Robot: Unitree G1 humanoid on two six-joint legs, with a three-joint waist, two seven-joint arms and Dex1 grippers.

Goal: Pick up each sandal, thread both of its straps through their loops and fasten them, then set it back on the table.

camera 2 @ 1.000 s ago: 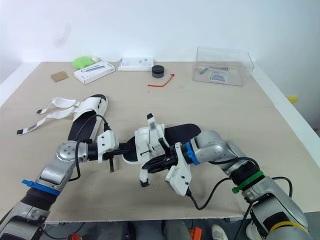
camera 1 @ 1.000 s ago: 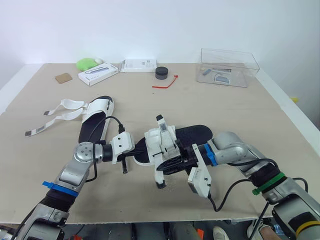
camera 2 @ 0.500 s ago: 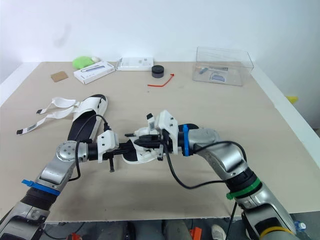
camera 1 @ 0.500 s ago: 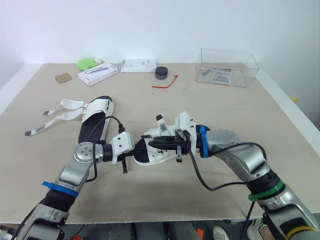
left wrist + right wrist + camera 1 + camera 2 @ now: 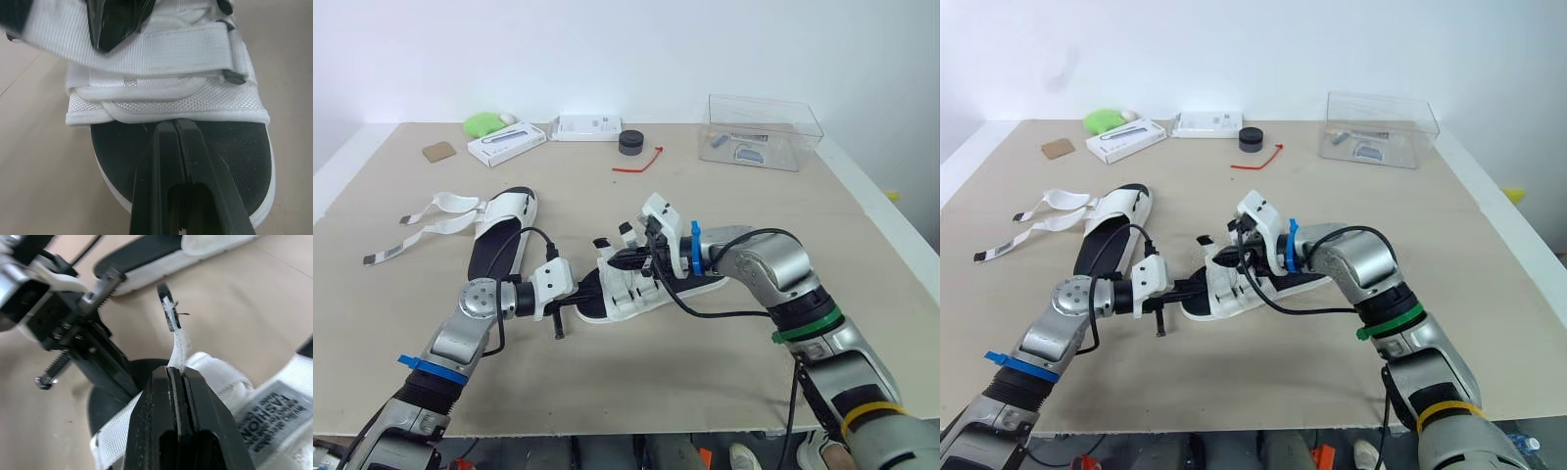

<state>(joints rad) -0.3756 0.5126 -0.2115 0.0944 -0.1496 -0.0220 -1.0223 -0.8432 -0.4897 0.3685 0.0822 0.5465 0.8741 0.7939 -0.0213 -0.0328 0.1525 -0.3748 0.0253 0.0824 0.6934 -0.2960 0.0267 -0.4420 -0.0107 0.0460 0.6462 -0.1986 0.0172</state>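
far left on the table [image 5: 724,382], the 2nd sandal [image 5: 497,240] lies with both straps loose, not yet done. left gripper [image 5: 173,123], fingers closed together, tips on the black footbed of the centre sandal [image 5: 636,289], likely pinning it flat. right gripper [image 5: 174,369] is clamped on its white strap [image 5: 178,345], holding it raised, probably for threading. label [image 5: 276,413] reads "fashion", "made in".
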